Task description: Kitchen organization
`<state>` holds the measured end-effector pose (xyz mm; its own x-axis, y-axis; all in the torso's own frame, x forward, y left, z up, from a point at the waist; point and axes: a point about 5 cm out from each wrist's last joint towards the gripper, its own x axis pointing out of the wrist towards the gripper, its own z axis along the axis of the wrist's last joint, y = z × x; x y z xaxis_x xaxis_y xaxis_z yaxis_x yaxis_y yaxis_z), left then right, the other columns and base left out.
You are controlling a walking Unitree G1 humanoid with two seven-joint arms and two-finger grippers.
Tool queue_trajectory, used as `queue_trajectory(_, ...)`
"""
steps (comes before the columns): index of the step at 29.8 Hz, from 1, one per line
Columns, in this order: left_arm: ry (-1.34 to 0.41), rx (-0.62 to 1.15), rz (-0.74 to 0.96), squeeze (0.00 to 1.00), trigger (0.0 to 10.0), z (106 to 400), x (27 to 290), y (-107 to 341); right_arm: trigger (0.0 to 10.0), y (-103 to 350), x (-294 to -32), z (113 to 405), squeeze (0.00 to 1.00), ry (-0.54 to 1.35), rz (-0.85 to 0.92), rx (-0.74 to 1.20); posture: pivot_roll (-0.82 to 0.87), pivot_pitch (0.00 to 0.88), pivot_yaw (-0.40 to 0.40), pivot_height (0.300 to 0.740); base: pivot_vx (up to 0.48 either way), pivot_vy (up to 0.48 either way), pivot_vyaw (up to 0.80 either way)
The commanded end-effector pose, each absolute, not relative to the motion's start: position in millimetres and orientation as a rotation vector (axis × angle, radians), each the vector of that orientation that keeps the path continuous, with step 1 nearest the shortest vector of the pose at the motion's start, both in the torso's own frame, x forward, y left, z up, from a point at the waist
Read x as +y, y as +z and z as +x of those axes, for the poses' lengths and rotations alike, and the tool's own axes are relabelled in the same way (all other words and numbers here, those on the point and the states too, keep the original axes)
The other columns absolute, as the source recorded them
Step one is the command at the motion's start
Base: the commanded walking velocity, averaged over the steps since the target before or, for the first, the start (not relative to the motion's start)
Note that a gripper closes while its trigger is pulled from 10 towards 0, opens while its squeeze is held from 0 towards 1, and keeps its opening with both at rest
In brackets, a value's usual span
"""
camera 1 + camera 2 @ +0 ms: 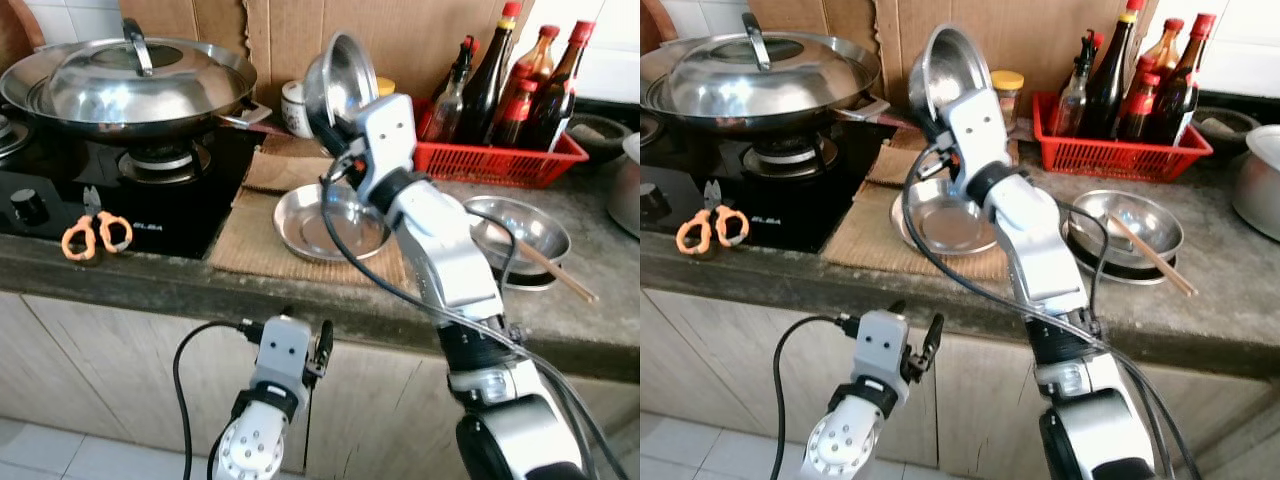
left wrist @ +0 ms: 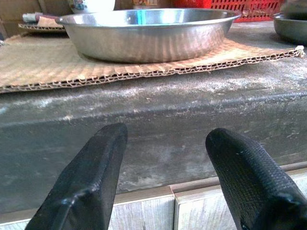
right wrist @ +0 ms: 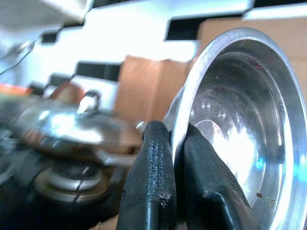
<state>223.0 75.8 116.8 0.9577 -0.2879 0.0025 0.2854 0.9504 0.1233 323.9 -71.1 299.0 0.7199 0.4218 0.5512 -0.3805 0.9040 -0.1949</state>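
Above the counter, right pincer (image 3: 173, 139) pinches a steel bowl's (image 3: 240, 134) rim — left pincer (image 2: 168, 187) spread.

Stove side: my view's got a lidded wok (image 1: 130, 85) on the burner, orange scissors (image 1: 96, 232) lying in front.
Back wall: cardboard sheet (image 1: 400, 35) propped up.

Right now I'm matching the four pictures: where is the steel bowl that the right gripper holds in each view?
Left eye view: steel bowl, upper centre, tilted.
Right eye view: upper centre, slightly left.
Right wrist view: right half, rim pinched by the right gripper.
Left wrist view: faces the flat dish instead.
Shared landmark: the wok lid, left of it.
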Motion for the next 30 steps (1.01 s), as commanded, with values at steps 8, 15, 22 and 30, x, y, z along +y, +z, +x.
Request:
queue_trajectory(8, -0.318, -0.051, 0.148, 0.00, 10.0, 222.1, 74.6, 119.4, 0.0, 298.6, -90.1, 296.0, 0.00, 0.246, -0.057, -0.718, 0.12, 0.000, -0.051, 0.740, 0.000, 0.000, 0.00)
queue_trajectory(15, -0.322, -0.058, 0.145, 0.00, 10.0, 221.6, 75.4, 119.1, 0.0, 271.3, -96.8, 276.7, 0.00, 0.144, -0.152, -0.689, 0.12, 0.000, -0.046, 0.740, 0.000, 0.000, 0.00)
queue_trajectory(22, -0.330, -0.060, 0.144, 0.00, 10.0, 221.3, 75.3, 118.2, 0.0, 270.8, -99.5, 272.6, 0.00, 0.108, -0.169, -0.693, 0.11, 0.000, -0.039, 0.740, -0.038, 0.000, 0.00)
queue_trajectory(30, -0.339, -0.060, 0.147, 0.00, 10.0, 220.9, 74.8, 117.5, 0.0, 281.3, -103.0, 274.7, 0.00, 0.083, -0.182, -0.732, 0.11, 0.000, -0.037, 0.740, -0.335, 0.000, 0.00)
